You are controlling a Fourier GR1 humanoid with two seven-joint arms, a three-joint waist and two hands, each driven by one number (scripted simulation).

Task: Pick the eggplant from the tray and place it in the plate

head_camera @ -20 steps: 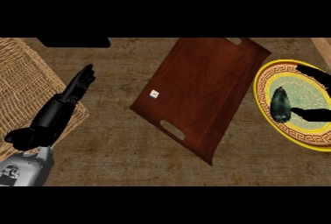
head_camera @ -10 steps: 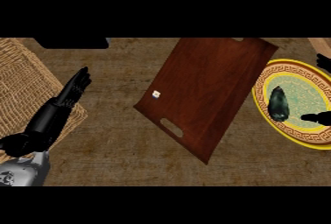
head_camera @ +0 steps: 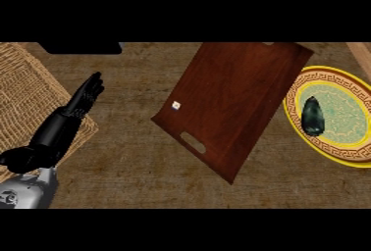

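Woven mat [head_camera: 29, 88] on the left had the left hand [head_camera: 69, 117] resting over it, fingers straight and pressed together. Tray [head_camera: 232, 103] mid-counter was bare but for a small pale sticker. Eggplant [head_camera: 314, 115] lay on the plate [head_camera: 301, 93], and the right hand had pulled out of view, so basically done

No legible text, brand, number or sign in the head view. The tray [head_camera: 235, 103] carries a small pale sticker [head_camera: 176, 104] near its left edge; any markings on it are too small to read. The plate [head_camera: 299, 93] rim shows pattern only, no lettering.
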